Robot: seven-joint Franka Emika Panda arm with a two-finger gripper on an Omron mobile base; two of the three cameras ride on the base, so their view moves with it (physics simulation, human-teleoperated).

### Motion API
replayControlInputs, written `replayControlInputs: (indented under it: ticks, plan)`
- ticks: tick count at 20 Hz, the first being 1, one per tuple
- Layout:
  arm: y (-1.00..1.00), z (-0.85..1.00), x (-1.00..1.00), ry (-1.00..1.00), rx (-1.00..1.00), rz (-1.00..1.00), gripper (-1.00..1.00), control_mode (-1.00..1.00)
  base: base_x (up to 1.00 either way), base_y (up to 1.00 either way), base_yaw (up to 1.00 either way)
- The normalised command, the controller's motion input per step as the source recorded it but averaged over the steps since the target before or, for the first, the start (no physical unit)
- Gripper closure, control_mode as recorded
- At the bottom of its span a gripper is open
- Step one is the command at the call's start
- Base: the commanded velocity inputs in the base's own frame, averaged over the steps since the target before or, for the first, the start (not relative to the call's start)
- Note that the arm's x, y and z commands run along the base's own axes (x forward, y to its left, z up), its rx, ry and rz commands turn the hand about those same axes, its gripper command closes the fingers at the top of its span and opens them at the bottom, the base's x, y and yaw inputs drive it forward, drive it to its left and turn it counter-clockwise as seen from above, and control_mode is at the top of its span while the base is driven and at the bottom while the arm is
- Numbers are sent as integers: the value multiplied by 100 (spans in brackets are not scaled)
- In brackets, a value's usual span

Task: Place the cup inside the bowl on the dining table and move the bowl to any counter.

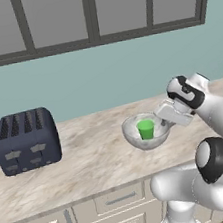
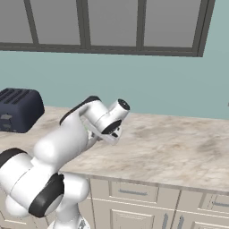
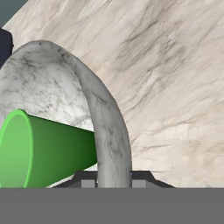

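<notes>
1. The cup (image 1: 146, 128) is being seen at the centre right of the left base view, standing upright inside the bowl (image 1: 137, 137); its bright green body is being shown over the rim of the marbled bowl.
2. In the hand view the cup (image 3: 48, 148) is being shown at the lower left, lying sideways in the frame with its open mouth toward the left edge, inside the bowl's hollow.
3. The bowl is being shown resting on the counter (image 1: 90, 157), in the middle of the marbled worktop in the left base view, well apart from the toaster (image 1: 27, 140) at the left of that frame.
4. In the hand view the bowl's (image 3: 109, 127) rim is being seen as a thick marbled arc running from the upper left down to the bottom centre.
5. The gripper (image 3: 113, 181) is being shown clamped on the bowl's rim: one dark tip is being seen on each side of the rim at the bottom centre of the hand view, the rim passing between them.
6. In the left base view the gripper (image 1: 166, 122) is being seen at the bowl's right edge, reached from the right of the frame.
7. In the right base view the arm (image 2: 67, 138) is being shown across the lower left, and the toaster (image 2: 18, 109) at the left edge.
8. Cream cabinet fronts (image 1: 113, 209) are being shown below the worktop, and a window (image 1: 88, 11) across the top.
</notes>
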Motion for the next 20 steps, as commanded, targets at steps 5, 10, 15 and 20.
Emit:
replayControlInputs:
  ticks: [5,10,15,20]
  plan:
    - [-4,-12,16,0,0,0,100,-100,0,0,0]
    - [-2,-9,14,0,-1,0,100,-100,0,0,0]
    - [-5,-15,11,0,0,0,100,-100,0,0,0]
    - [-5,-18,9,0,0,0,100,-100,0,0,0]
